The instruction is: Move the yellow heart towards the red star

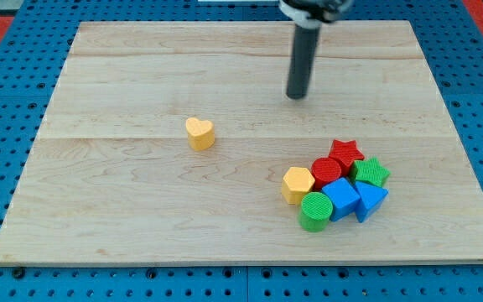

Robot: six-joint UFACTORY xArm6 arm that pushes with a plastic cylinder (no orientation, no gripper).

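Yellow heart (199, 133) alone mid-board; red star (345, 153) in right cluster; my tip (297, 96) well apart; no jaws.

Yellow heart (199, 133): small block, flat on the wooden board, alone, left of centre, lobes toward the view's top, point toward the bottom, nothing touching it

Red star (345, 153): lies at about 3 o'clock from the heart, well apart, at the 12 o'clock edge of a tight block cluster, flat, touching the neighbours below it
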